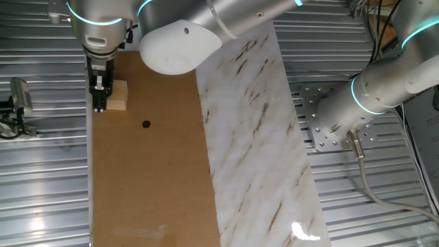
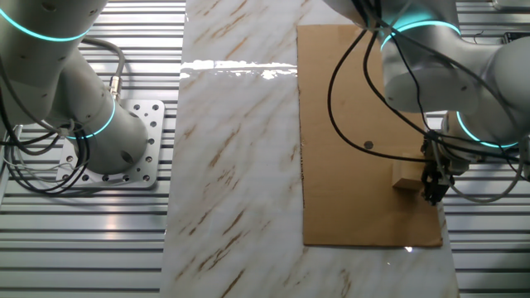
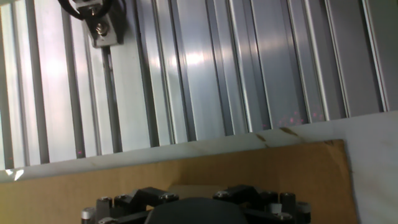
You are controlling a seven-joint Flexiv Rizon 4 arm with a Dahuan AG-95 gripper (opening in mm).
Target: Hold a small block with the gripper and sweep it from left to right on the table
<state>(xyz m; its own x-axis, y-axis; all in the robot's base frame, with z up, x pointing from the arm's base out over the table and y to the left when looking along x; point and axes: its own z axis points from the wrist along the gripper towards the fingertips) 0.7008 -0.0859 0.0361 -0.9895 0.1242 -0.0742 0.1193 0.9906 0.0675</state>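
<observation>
The small block [image 1: 119, 95], a pale tan wooden cube, rests on the brown board of the table [image 1: 151, 178] near its far left edge. My gripper [image 1: 100, 103] stands upright over the block's left part, with its black fingers open. In the other fixed view the block [image 2: 406, 180] lies by the board's right edge with the gripper [image 2: 433, 192] on it. In the hand view the block's top [image 3: 199, 188] shows between the two silvery tips of the gripper [image 3: 196, 195]. A small black dot [image 1: 145, 124] lies to the right of the block.
The white marble strip [image 1: 254, 137] runs beside the board on the right. Ribbed metal [image 1: 41, 171] surrounds both. A second white arm [image 1: 384, 82] stands on a bolted plate at the right. A small clamp fixture [image 1: 17, 103] sits on the metal left of the board.
</observation>
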